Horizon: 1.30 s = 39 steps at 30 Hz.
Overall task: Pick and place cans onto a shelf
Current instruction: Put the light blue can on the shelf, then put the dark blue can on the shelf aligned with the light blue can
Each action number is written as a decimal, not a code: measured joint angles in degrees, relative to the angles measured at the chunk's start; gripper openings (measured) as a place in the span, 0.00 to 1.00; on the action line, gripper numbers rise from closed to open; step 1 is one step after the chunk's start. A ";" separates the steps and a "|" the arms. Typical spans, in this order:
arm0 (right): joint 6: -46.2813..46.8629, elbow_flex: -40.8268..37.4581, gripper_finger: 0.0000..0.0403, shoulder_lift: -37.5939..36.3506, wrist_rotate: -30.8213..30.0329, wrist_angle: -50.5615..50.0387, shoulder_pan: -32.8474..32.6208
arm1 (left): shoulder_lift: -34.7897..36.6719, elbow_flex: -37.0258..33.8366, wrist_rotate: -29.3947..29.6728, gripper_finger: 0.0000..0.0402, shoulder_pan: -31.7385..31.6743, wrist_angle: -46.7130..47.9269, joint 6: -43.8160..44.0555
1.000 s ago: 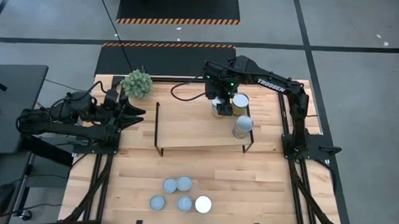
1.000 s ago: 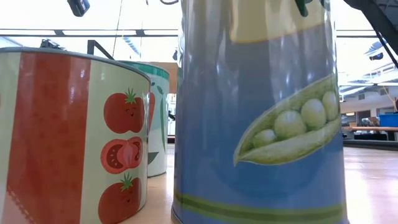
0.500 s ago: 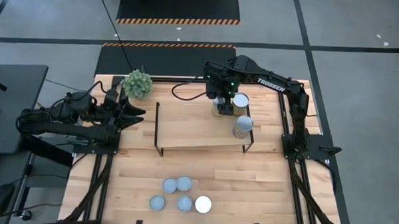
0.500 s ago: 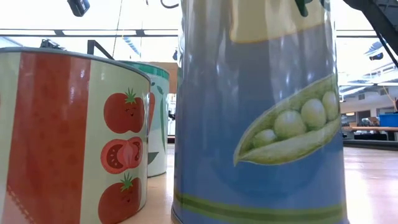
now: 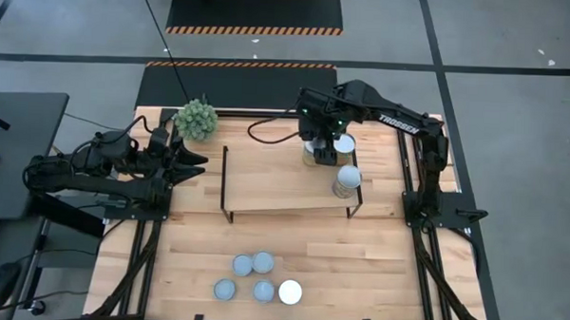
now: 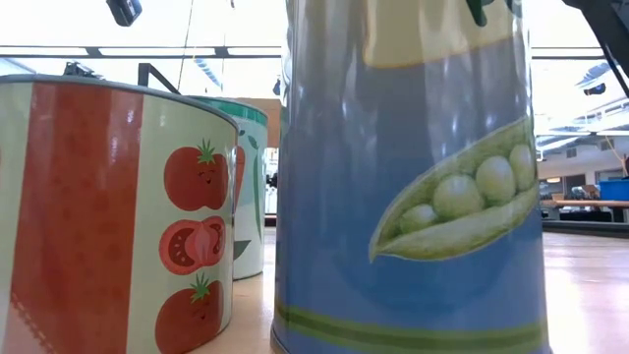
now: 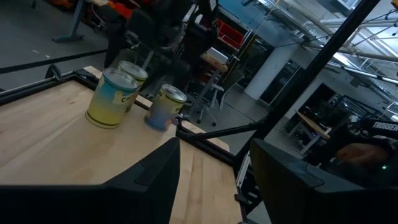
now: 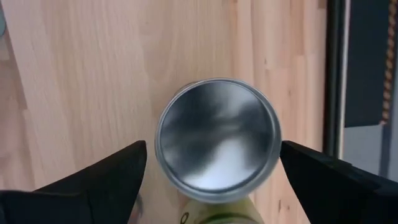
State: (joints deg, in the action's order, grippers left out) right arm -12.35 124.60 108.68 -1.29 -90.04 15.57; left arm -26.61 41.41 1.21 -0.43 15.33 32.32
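Note:
Three cans stand upright on the shelf (image 5: 275,183), a low wood board on black end frames. Two of them (image 5: 343,145) (image 5: 347,178) are at its right end. The third, a silvery-topped can (image 8: 216,134), stands on its base straight below my right gripper (image 8: 212,149). That gripper (image 5: 316,150) points down, open, a finger on either side of the can with a gap to its wall. Several more cans (image 5: 257,278) stand near the table's front edge. My left gripper (image 5: 192,158) waits level at the table's left, open and empty.
A green ball-shaped plant (image 5: 196,119) stands at the far left corner. The low view is filled by a tomato can (image 6: 108,216) and a pea can (image 6: 413,177) close to the camera. The left half of the shelf board (image 5: 256,178) is bare wood.
My right gripper has risen a little over the can and shifted slightly toward the table's right edge. The can has stayed upright on the shelf board.

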 joint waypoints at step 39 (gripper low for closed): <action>22.43 -22.95 0.92 -2.75 -3.57 45.74 -43.78 | -0.08 0.00 4.09 0.50 0.00 -0.04 0.01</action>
State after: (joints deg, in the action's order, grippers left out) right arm 10.08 101.65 105.93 -4.87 -44.30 -28.21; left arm -26.70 41.41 5.30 -0.43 15.29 32.32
